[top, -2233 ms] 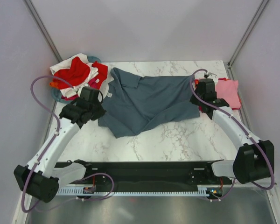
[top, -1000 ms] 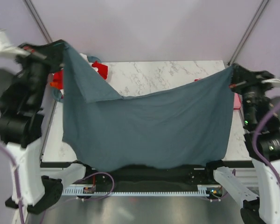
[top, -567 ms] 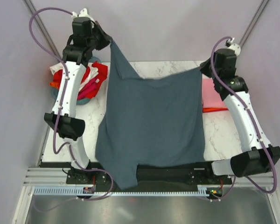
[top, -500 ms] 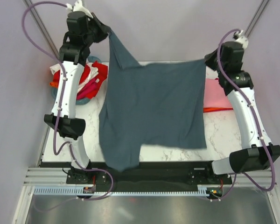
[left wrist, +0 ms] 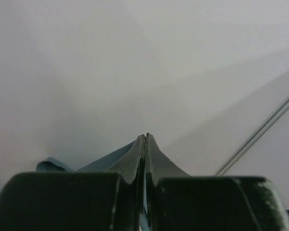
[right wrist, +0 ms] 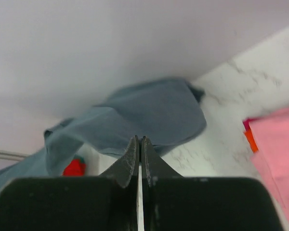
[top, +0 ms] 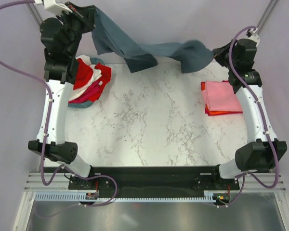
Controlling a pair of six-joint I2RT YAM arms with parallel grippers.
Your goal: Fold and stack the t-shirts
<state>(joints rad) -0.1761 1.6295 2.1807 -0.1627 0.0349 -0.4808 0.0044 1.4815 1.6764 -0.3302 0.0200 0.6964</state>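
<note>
Progress: two folded t-shirts stacked at right edge of white marble desk (top: 149, 125), pink t-shirt (top: 221, 94) over orange-red t-shirt (top: 225, 113). Unfolded heap of red, white and magenta t-shirts (top: 89, 77) seen on round teal basket (top: 82, 105), far left corner.

Slate blue-grey cotton t-shirt (top: 139, 57) not yet laid flat or folded; most of task judged outstanding.

Shirt held aloft above far edge, bunched, twisted, sagging between grips.

Left fingers (left wrist: 134, 161) pressed together on blue cloth. Right fingers (right wrist: 131, 159) pressed together; pinch on shirt's other end judged from top view.

Marble table (top: 149, 130): folded pink-over-orange shirt stack (top: 220, 95) at right, teal basket (top: 81, 104) at far left
</note>
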